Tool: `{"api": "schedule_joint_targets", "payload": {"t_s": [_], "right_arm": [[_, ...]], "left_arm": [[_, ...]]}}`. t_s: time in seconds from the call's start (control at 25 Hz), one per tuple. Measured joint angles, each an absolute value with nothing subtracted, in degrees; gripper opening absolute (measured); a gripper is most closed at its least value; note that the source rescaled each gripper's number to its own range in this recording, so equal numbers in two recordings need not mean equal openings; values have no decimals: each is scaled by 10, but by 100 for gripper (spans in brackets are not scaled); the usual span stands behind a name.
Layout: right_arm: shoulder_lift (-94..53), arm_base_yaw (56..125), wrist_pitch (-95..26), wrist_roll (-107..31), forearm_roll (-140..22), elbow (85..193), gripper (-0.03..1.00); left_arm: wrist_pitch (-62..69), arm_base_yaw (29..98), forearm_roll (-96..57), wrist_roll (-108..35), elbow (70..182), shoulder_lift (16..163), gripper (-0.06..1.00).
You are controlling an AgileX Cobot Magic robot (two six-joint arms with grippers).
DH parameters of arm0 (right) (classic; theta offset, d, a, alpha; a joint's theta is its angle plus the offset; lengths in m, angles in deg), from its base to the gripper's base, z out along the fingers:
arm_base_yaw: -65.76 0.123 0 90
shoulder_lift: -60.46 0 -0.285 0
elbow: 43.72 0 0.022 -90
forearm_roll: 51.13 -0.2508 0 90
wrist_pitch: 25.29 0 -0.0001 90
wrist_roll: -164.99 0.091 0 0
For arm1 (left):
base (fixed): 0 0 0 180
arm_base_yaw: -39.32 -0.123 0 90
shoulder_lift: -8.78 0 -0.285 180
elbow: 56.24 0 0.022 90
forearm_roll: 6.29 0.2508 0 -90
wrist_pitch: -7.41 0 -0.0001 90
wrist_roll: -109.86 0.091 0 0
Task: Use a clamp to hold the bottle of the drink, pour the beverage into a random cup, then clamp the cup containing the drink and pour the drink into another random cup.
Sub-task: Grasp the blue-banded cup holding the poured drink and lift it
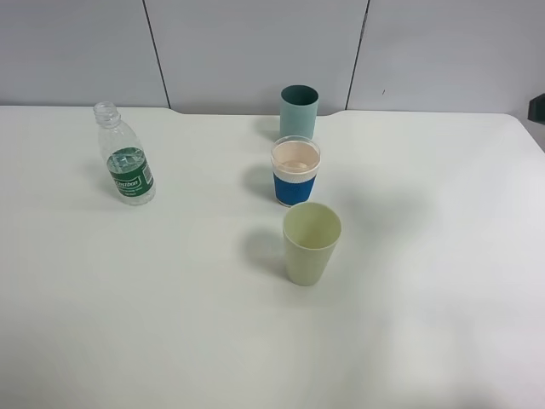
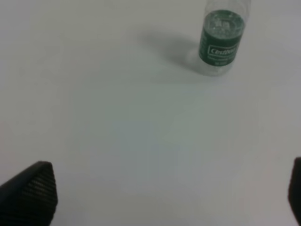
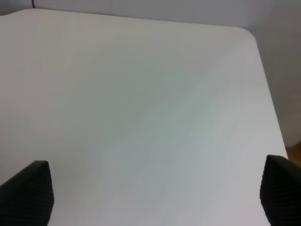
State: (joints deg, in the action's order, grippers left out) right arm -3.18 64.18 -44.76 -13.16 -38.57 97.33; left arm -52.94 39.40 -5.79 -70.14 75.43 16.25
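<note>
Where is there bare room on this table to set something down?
Free: right of the three cups, nearer than the pale green cup, and between it and the bottle. Tight: around the blue-banded cup and teal cup.

bottle [image 1: 126, 164]: green label | banded cup [image 1: 295, 177]: blue, white | front cup [image 1: 310, 245]: pale green

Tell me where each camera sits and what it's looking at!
High view: mounted above, looking down at the table, the bottle, and the teal cup, blue-banded cup and pale green cup; a bit of the right gripper shows at the right edge.
Left wrist: on the left arm, facing down toward the bottle; the open left gripper shows.
Right wrist: on the right arm, facing along the table to a rounded corner; the open right gripper shows.
Shared: the high and left wrist views both see the bottle.
</note>
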Motion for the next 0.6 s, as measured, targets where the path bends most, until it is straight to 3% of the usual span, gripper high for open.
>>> {"api": "schedule_joint_targets", "payload": {"t_s": [0.6], "right_arm": [[-254, 642, -187, -132, -275, 973, 61]], "left_arm": [[-530, 394, -58, -701, 754, 163, 100]]}}
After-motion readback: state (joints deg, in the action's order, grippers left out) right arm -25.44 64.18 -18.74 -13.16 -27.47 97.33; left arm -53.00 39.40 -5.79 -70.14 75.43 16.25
